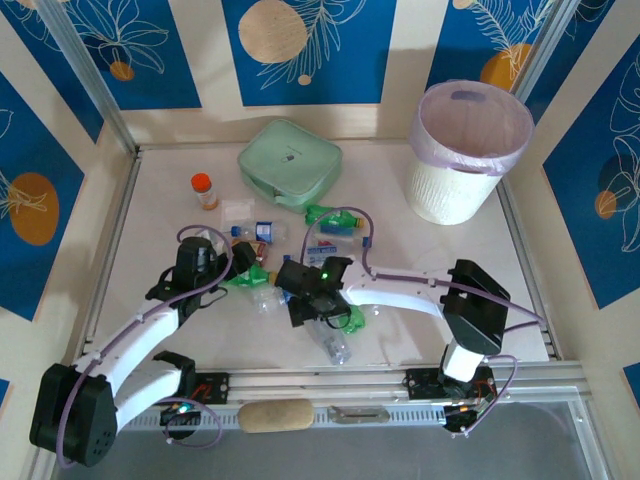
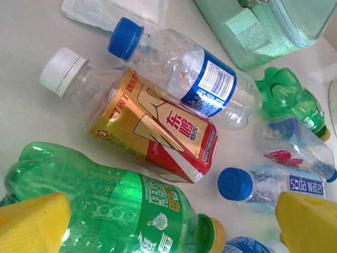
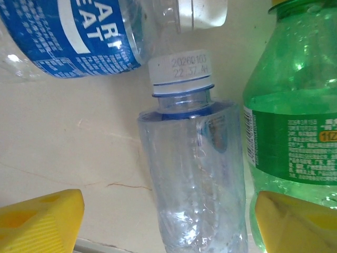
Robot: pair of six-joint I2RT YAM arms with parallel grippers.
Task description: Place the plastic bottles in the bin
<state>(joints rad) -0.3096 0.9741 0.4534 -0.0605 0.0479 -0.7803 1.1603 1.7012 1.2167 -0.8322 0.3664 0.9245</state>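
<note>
Several plastic bottles lie in a loose heap mid-table. My left gripper (image 1: 243, 268) (image 2: 168, 226) is open, its yellow fingertips (image 2: 31, 224) on either side of a green bottle (image 2: 131, 211) with a yellow cap. Beyond it lie a gold-and-red labelled bottle (image 2: 152, 132) and a blue-capped clear bottle (image 2: 195, 79). My right gripper (image 1: 325, 318) (image 3: 168, 224) is open around a clear bottle with a white cap (image 3: 195, 179), with a gap left of the bottle. Another green bottle (image 3: 295, 105) lies against its right side. The bin (image 1: 468, 150), white with a lilac bag, stands at the far right.
A mint-green zip pouch (image 1: 290, 162) lies at the back centre, with an orange-capped pill bottle (image 1: 204, 190) to its left. A blue-labelled bottle (image 3: 68, 31) lies just beyond the clear one. Bare table (image 1: 480, 270) stretches between the heap and the bin.
</note>
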